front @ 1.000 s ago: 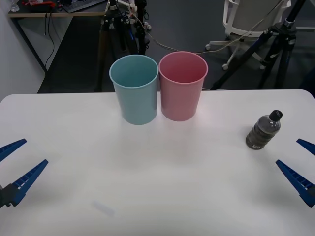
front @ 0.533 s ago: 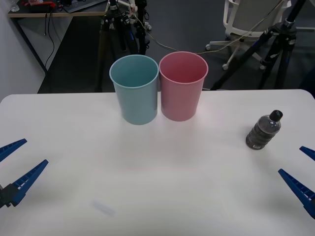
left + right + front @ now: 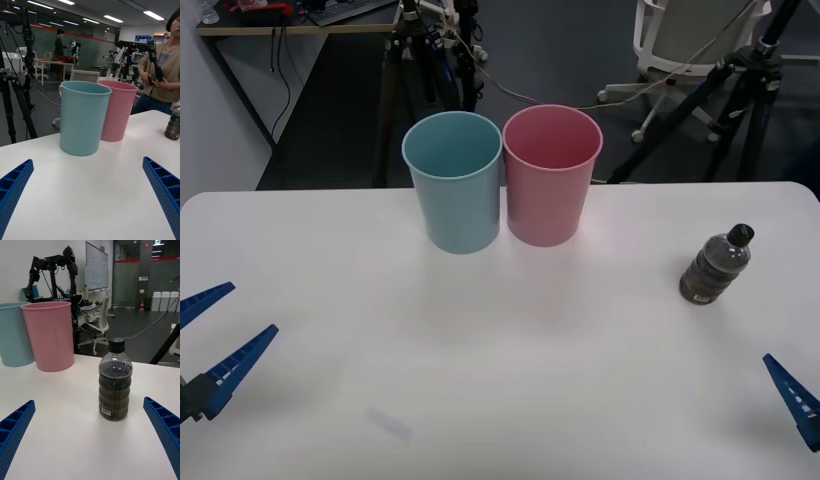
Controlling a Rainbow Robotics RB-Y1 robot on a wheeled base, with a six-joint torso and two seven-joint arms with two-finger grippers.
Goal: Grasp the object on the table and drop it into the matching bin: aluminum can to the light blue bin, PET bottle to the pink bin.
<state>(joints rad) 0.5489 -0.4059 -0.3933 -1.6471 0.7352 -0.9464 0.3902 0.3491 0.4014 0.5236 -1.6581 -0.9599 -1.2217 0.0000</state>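
The PET bottle (image 3: pixel 717 265), small, dark and ribbed with a black cap, stands upright on the white table (image 3: pixel 500 380) near its right edge. At the far middle the light blue bin (image 3: pixel 453 185) and the pink bin (image 3: pixel 551 180) stand touching side by side, the pink one nearer the bottle. My right gripper (image 3: pixel 88 402) is open, with the bottle (image 3: pixel 115 386) a short way ahead of its fingers; one blue finger (image 3: pixel 790 392) shows at the table's near right. At the near left my left gripper (image 3: pixel 250 308) is open, facing the bins (image 3: pixel 83 118) from a distance.
A small clear scrap (image 3: pixel 390 423) lies on the table near the front left. Behind the table stand tripods (image 3: pixel 415 60) and a white office chair (image 3: pixel 680 35). Wide bare tabletop separates the bottle from the bins.
My right gripper has drawn back toward the near right corner, away from the bottle. The left gripper, bottle and bins have not moved.
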